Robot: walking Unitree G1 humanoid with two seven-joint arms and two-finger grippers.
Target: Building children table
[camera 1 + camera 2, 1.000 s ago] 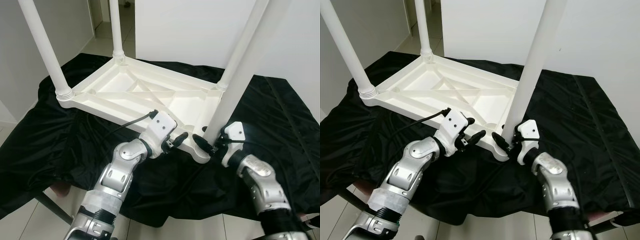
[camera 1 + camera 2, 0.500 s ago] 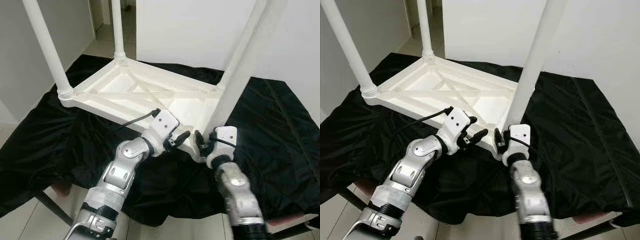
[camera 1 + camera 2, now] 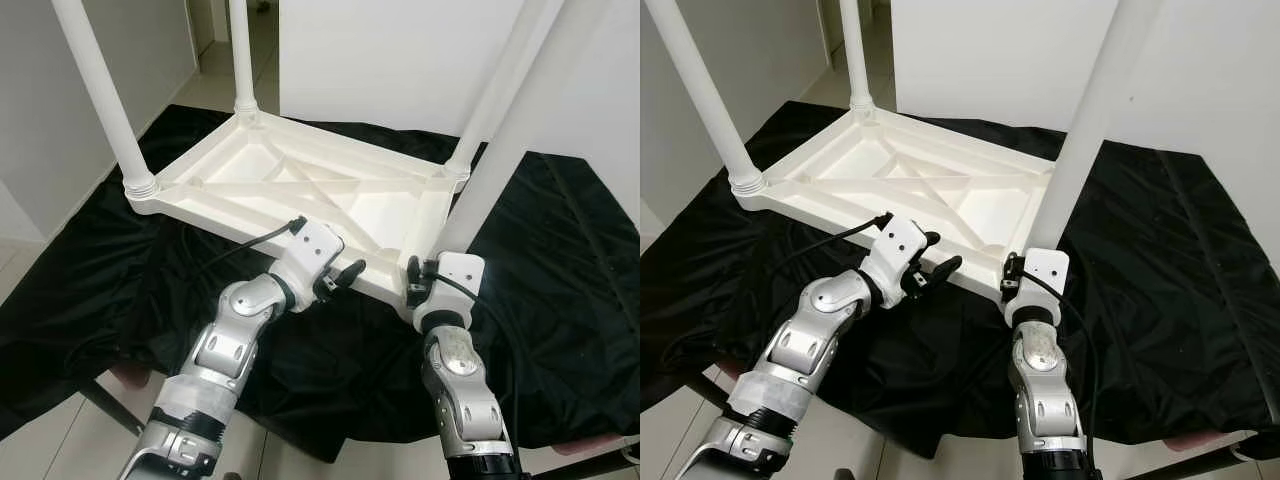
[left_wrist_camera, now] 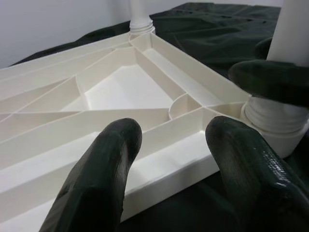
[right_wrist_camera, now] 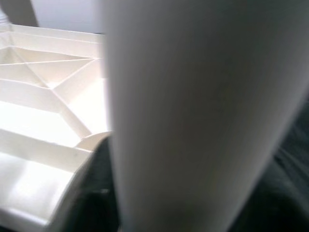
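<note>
On the black-draped counter [image 3: 560, 250] the white children's table [image 3: 300, 190] is lying upside down, its ribbed underside facing up and four legs rising from the corners. I am working at the near corner, where the fourth leg [image 3: 500, 150] is standing in its threaded socket [image 4: 275, 121]. My right claw [image 3: 1015, 275] is wrapping the base of that leg; the right wrist view is showing the white tube hard against the lens with one dark finger beside it, so I am judging the claw closed on the leg. My left claw [image 3: 345, 275] is hovering at the near rim of the tabletop, just beside the socket, fingers [image 4: 101, 169] spread wide and holding nothing. The step in hand appears to be seating or tightening this last leg. Next, I am expecting to need a twist of the right wrist about the leg's axis, while the left claw is bracing the rim so the tabletop is not sliding on the cloth.
</note>
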